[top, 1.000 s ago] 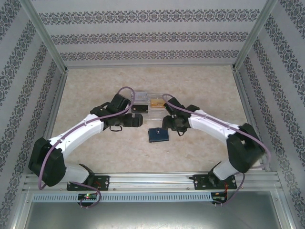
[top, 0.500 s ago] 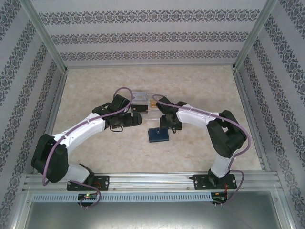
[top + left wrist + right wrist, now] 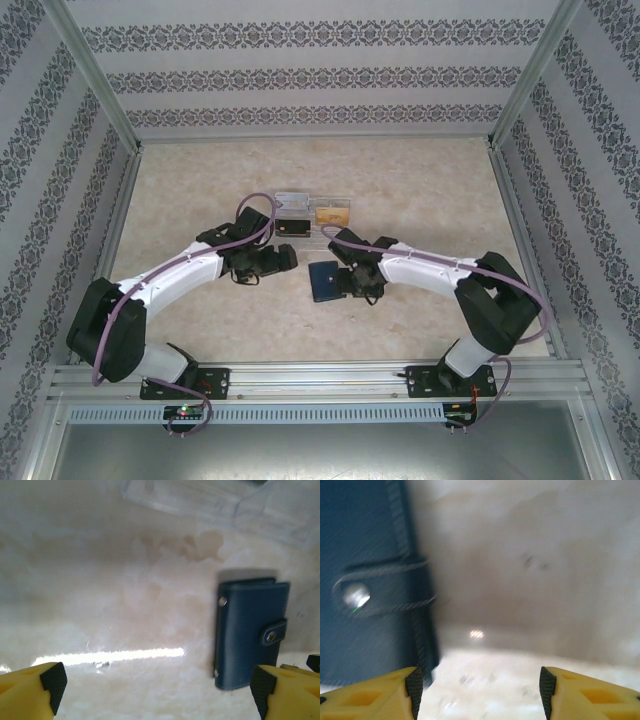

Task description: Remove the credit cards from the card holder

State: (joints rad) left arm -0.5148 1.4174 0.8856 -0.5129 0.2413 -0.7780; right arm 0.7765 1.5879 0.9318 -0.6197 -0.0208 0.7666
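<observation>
Patterned wallpaper walls (image 3: 300, 80) with dark floral bands close in a pale, marble-look table (image 3: 420, 190), and a bare metal rail (image 3: 320, 378) runs along the near edge. Both white arms reach inward from that rail. The left arm (image 3: 170, 275) and right arm (image 3: 430, 268) bend toward the middle of the table.

Behind the grippers lies a clear plastic compartment box (image 3: 300, 200). One compartment holds a yellow-orange card (image 3: 332, 212), whose print is too small to read, and another holds a dark item (image 3: 291, 227) I cannot identify.

The card holder (image 3: 322, 281) lies flat on the table just in front of the box. It is folded closed, with its little tab (image 3: 274, 632) snapped down over the edge. No brand shows on the navy cover.

The left gripper (image 3: 285, 260) hangs a little to the wallet's left, apart from it. Its yellow fingers (image 3: 42, 690) are spread wide with nothing held between them.

The right gripper (image 3: 350, 285) sits at the wallet's right edge. Its jaws are parted and hold nothing, and in its wrist view the wallet's edge is just beside one finger (image 3: 400, 692). The snap (image 3: 355, 596) on the tab is a small silver stud.
</observation>
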